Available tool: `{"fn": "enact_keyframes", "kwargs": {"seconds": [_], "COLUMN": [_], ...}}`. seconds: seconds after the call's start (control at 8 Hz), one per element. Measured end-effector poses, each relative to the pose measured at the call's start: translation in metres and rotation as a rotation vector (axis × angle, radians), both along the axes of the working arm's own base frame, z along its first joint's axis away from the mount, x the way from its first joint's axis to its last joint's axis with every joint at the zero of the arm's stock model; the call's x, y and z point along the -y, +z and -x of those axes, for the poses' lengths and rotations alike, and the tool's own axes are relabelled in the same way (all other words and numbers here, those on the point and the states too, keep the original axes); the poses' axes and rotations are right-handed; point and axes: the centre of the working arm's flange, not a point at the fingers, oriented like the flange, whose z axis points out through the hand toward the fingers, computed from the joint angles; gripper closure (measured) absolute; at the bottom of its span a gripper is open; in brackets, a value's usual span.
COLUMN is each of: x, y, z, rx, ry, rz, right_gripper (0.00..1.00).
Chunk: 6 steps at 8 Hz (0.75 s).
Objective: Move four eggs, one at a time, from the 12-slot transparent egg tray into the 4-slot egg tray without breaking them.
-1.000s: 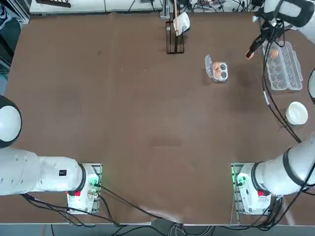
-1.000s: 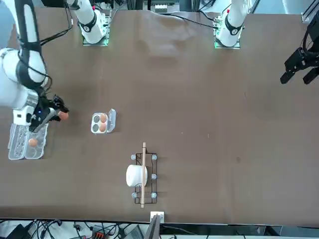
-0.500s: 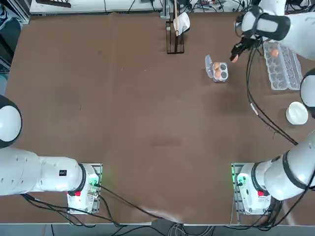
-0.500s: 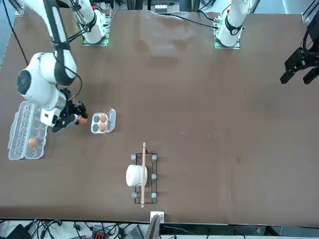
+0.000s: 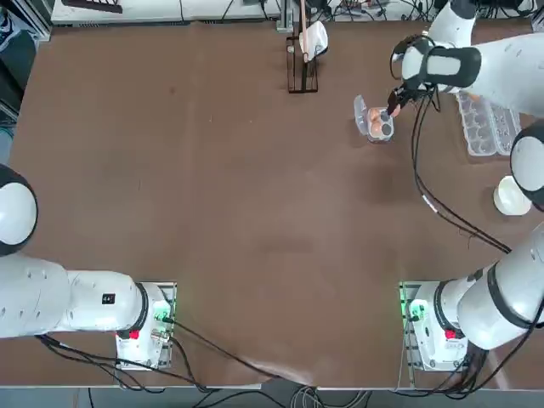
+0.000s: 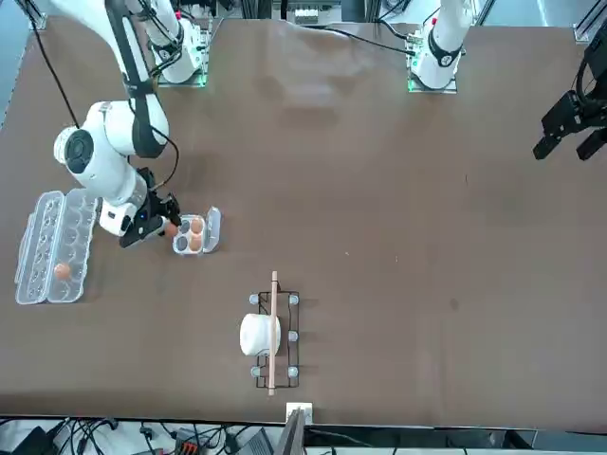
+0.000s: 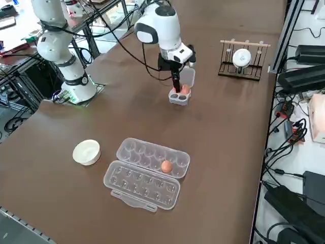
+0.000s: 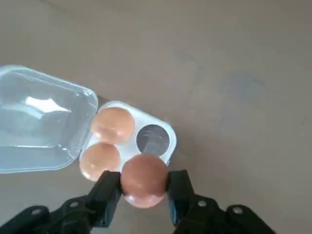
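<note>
Gripping third egg between closed fingers, right gripper hovers over 4-slot egg tray. Two cups by lid filled; two empty cups on gripper's side, egg above one. One egg left in 12-slot transparent egg tray.

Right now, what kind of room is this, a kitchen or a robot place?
Probably a robot lab, not a kitchen. White robot arms are bolted to a big brown table, loose cables run along its edges, and the right gripper holds an egg over a small egg tray.
</note>
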Motion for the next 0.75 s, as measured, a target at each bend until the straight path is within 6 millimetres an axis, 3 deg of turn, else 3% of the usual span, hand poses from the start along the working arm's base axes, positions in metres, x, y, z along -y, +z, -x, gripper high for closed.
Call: {"fn": "enact_keyframes", "kwargs": {"seconds": [0.75], "x": [-0.0092], "y": [-0.013], "z": [0.0058], "rx": [-0.02], "ry": [-0.029], "rz": [0.009], "right_gripper": [0.44]}}
